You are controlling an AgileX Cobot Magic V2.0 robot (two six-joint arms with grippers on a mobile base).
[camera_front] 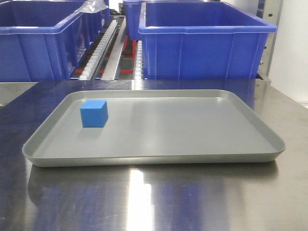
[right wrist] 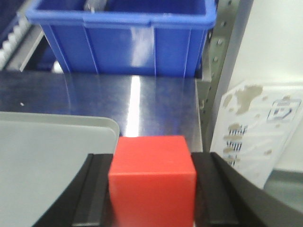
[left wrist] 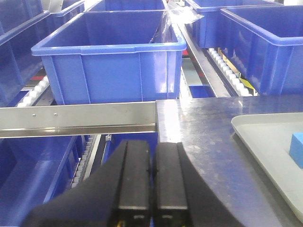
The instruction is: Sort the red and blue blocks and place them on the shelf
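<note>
At lower centre, the red block (right wrist: 152,177) was gripped by the right hand (right wrist: 152,191), the left hand (left wrist: 152,179) clenched empty, the blue block (camera_front: 94,113) seated left on the tray (camera_front: 192,158); transfer to the shelf (left wrist: 75,118) was judged next.

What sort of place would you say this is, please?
Probably a warehouse or factory sorting station: large blue bins sit on a roller rack, behind a stainless table carrying a grey tray.
</note>
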